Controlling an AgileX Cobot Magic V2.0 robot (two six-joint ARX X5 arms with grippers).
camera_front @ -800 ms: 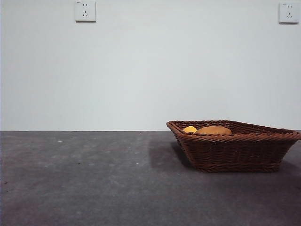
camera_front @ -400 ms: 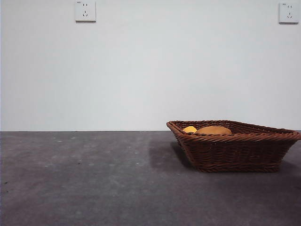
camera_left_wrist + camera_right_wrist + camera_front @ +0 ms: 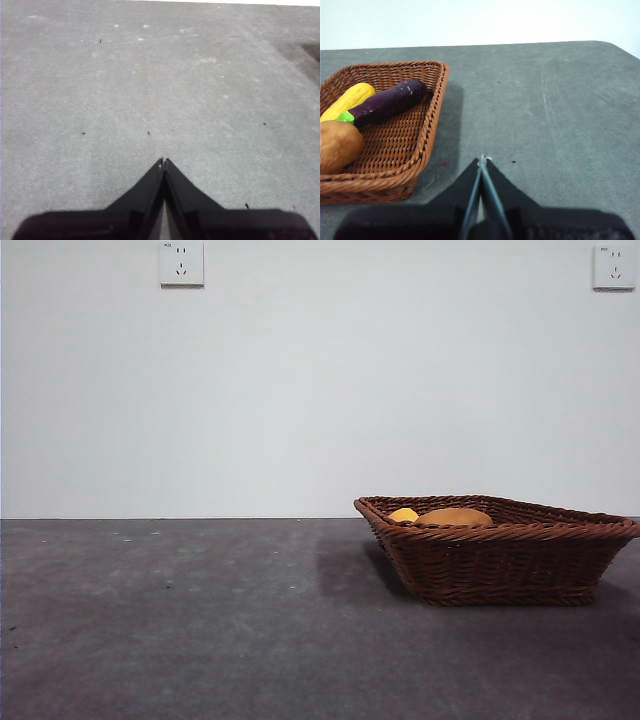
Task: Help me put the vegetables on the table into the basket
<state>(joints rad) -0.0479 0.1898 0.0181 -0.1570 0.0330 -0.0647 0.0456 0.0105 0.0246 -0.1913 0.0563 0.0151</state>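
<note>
The wide, dark red-brown woven basket (image 3: 380, 125) sits on the flat dark grey table (image 3: 545, 110); inside lie the big tan-brown potato (image 3: 337, 145), the dark purple eggplant with its green cap (image 3: 387, 102) and the stubby yellow corn piece (image 3: 347, 100), all touching. They look light, smooth and hard, best held around the middle. The left gripper (image 3: 163, 161) and right gripper (image 3: 482, 159) are both closed and empty, beside the basket; the job looks done.

A matt, rough, speckled dark grey counter (image 3: 200, 620). A reddish-brown woven wicker basket (image 3: 395, 150) with a braided rim. In it, a glossy dark-purple eggplant (image 3: 390, 102), a smooth yellow corn-like piece (image 3: 350, 99) and a matt tan-brown potato (image 3: 335, 145).
</note>
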